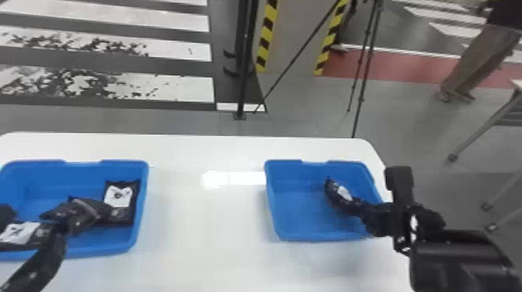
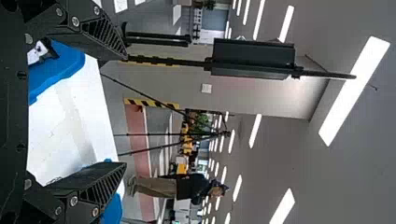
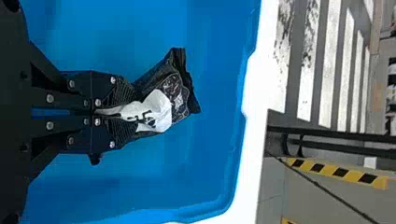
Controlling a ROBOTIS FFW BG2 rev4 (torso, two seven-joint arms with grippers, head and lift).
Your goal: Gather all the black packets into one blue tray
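In the left blue tray (image 1: 140, 202) lie several black packets, including one with a white label (image 1: 119, 196) at the right side and another (image 1: 19, 234) at the front left. My left gripper (image 1: 75, 217) is over this tray; the left wrist view has the left gripper (image 2: 109, 112) open, nothing between its fingers, with a labelled packet (image 2: 39, 53) beyond. My right gripper (image 1: 357, 207) reaches over the right edge of the right blue tray (image 1: 295, 209), holding a black packet (image 1: 338, 194). In the right wrist view, the right gripper (image 3: 109, 111) is shut on that packet's end (image 3: 163, 100).
Both trays stand on a white table (image 1: 202, 217), with a wide gap between them. The table's far edge lies just behind them. Beyond it are a black stand (image 1: 242, 70), tripod legs (image 1: 363, 77) and yellow-black striped posts (image 1: 268, 35).
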